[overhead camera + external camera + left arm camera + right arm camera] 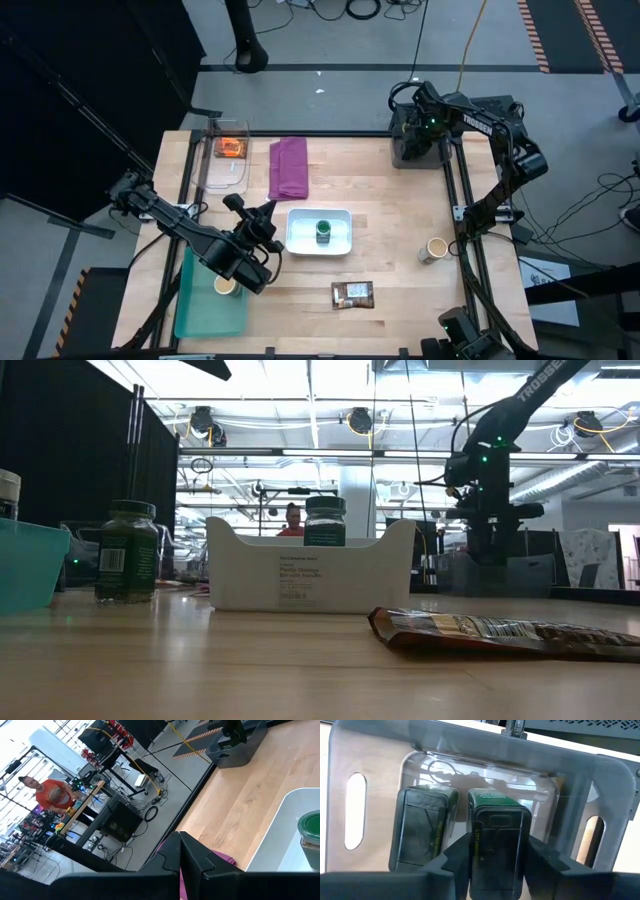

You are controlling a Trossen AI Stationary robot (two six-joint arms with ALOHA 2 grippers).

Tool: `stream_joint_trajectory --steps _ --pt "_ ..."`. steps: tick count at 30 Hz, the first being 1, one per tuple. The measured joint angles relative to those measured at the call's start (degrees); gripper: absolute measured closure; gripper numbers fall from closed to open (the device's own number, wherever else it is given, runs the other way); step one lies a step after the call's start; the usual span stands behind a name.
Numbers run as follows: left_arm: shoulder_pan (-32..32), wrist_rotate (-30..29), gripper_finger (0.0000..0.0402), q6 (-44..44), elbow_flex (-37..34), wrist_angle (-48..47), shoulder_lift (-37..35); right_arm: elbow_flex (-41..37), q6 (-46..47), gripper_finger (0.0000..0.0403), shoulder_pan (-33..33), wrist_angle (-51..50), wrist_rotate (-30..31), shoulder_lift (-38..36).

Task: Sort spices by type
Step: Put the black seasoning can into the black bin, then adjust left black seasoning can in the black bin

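My right gripper (pixel 499 851) points down into a grey bin (pixel 375 765) at the table's far right (pixel 405 150), around the right one of two dark green spice jars (pixel 497 835) (pixel 422 827) standing side by side. My left gripper (pixel 180 855) hangs shut and empty above the table, just left of the white tray (pixel 300 240). In that tray stands a green-lidded jar (pixel 323 232). A dark brown packet (pixel 352 293) lies near the front edge. An orange packet (pixel 231 149) lies in a clear container. One tan-lidded jar (pixel 435 250) stands at the right and another (pixel 225 285) in the teal tray. My right gripper has the right-hand jar between its two fingers (pixel 457 855), one against each of the jar's opposite sides (pixel 476 847), below its black lid. The fingers come from above, pointing down. The jar stands upright in the bin, next to the other jar.
A folded purple cloth (pixel 290 167) lies at the back, left of centre. The teal tray (pixel 205 315) fills the near left corner. In the low view a further green jar (pixel 127 555) stands on the table left of the white tray (pixel 310 575). A person shows in the room beyond.
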Motion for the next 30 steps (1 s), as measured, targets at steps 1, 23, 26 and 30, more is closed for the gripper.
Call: stream_joint_trajectory --steps 1,23,26,30 --pt "0.0 0.0 0.0397 0.0 0.0 0.0 0.0 0.0 -0.05 0.0259 0.01 0.0 -0.01 0.0" --pt "0.0 0.02 0.0397 0.02 0.0 0.0 -0.01 8.55 -2.78 0.0262 0.12 -4.65 -0.04 -3.33" --pt "0.0 0.02 0.0397 0.02 0.0 0.02 0.01 8.59 -5.1 0.0262 2.34 -5.94 -0.2 -7.13" --pt "0.0 0.04 0.0397 0.02 0.0 0.11 0.01 8.59 -5.23 0.0262 8.21 -8.12 1.22 -13.13"
